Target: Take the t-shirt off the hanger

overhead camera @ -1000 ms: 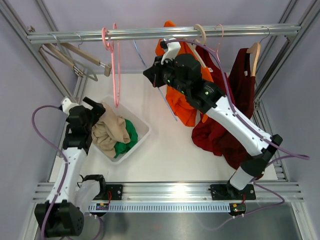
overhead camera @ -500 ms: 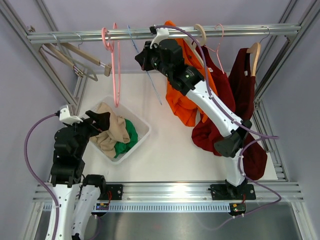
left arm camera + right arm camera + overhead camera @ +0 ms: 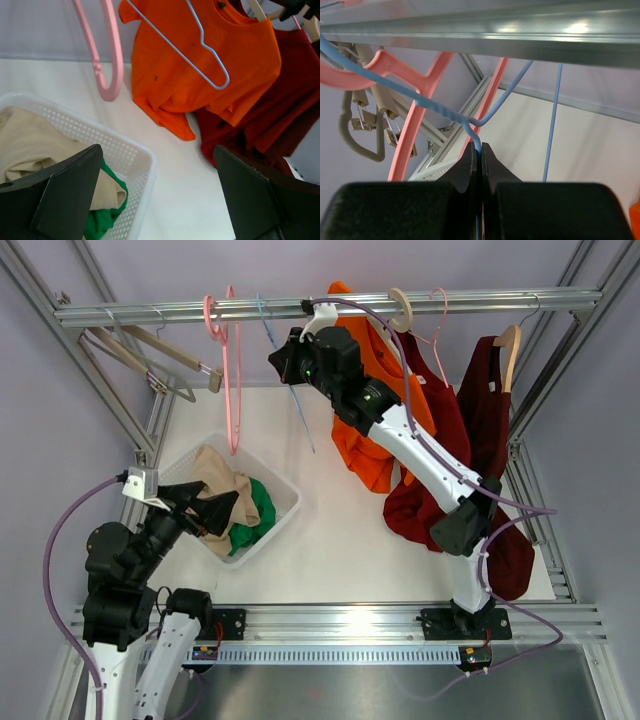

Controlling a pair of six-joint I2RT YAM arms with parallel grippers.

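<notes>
The bare blue hanger (image 3: 445, 112) is pinched at its neck by the closed right gripper (image 3: 480, 150), close beneath the rail (image 3: 520, 45). Its hook is best lifted over the rail before release. The left gripper (image 3: 157, 150) is spread wide above the basket (image 3: 142, 155) by the table's (image 3: 340, 540) left edge, where the beige t-shirt (image 3: 30, 140) lies.

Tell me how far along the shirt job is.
Done: beige and green clothes lie in the basket, and the blue hanger is bare. In hand: the right gripper is shut on that hanger up by the rail; the left gripper hangs open over the basket, empty. Left: the orange shirt and the red shirts are on hangers on the rail.
</notes>
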